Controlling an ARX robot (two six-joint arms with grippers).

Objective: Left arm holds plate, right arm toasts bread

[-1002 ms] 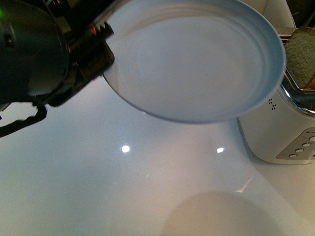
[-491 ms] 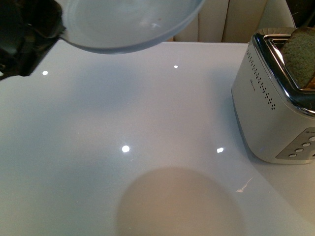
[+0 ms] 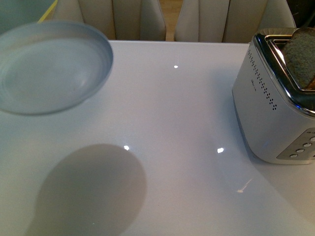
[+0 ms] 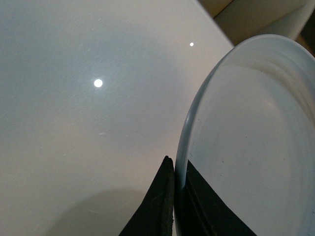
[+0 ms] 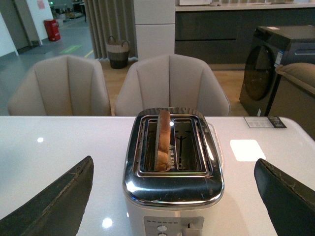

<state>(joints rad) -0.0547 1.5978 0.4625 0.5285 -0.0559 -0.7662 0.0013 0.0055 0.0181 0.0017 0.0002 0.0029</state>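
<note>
Left gripper (image 4: 175, 173) is pinching the plate (image 4: 246, 147) rim; right gripper (image 5: 173, 163) is gaping empty; bread (image 5: 163, 137) is standing upright in the toaster (image 5: 172, 189) slot.

The desk (image 3: 162, 108) is smooth, glossy white and mirrors lamp spots. The toaster (image 3: 266, 108) has a satin metal body and a polished, mirror-like top rim. The bread (image 5: 163, 140) in the toaster looks coarse and matt. The plate (image 3: 49, 69), well apart from the toaster, is smooth, glossy pale blue. The chairs (image 5: 172, 83) behind the toaster look softly upholstered.
</note>
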